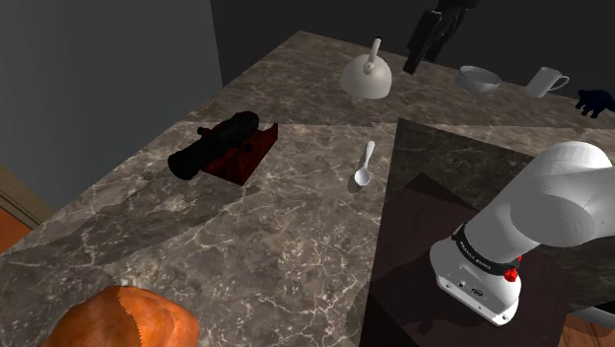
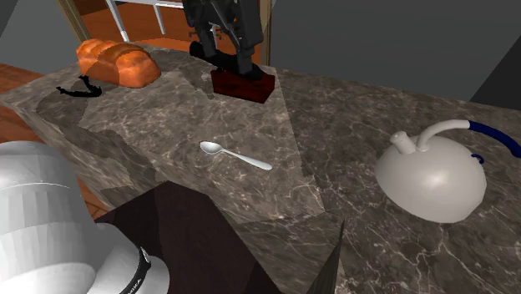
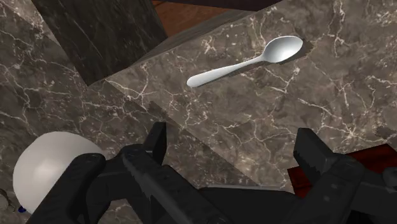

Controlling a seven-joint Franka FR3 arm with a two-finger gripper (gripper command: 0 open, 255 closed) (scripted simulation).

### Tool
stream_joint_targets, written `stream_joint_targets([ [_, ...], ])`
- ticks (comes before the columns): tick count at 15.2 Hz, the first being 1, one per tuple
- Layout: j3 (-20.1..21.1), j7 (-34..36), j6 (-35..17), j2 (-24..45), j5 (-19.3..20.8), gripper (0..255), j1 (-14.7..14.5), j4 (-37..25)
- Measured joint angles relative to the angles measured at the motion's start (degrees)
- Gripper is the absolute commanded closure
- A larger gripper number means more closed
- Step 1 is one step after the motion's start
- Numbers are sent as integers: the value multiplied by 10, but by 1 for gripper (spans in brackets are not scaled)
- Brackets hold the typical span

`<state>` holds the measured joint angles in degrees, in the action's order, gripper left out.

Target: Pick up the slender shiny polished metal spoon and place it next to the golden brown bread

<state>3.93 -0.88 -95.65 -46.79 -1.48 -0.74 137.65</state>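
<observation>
In the shoulder view, the loaf sat at the seven o'clock corner of the marbled counter, well apart from everything else. Toward its one o'clock, a black object rested on a dark red block. Further along, the spoon lay flat on the bare counter near the middle, bowl end at six o'clock and handle toward twelve, touching nothing. At the spoon's twelve o'clock stood a white kettle, and just past it the black claw hung above the counter. A bowl and a mug stood at two o'clock, and the white arm rose at four. In the wrist view the claw's fingers were spread wide with nothing between them, and the spoon lay ahead, apart from both.
</observation>
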Motion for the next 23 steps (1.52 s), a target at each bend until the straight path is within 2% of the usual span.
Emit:
stream_joint_targets([
  [3, 3, -6, -21, -12, -4, 0, -8, 30],
  [13, 44, -46, -209, -25, -42, 0, -79, 207],
  [19, 74, -69, -358, 23, -70, 0, -130, 294],
  [23, 80, -74, -410, 53, -76, 0, -137, 312],
])
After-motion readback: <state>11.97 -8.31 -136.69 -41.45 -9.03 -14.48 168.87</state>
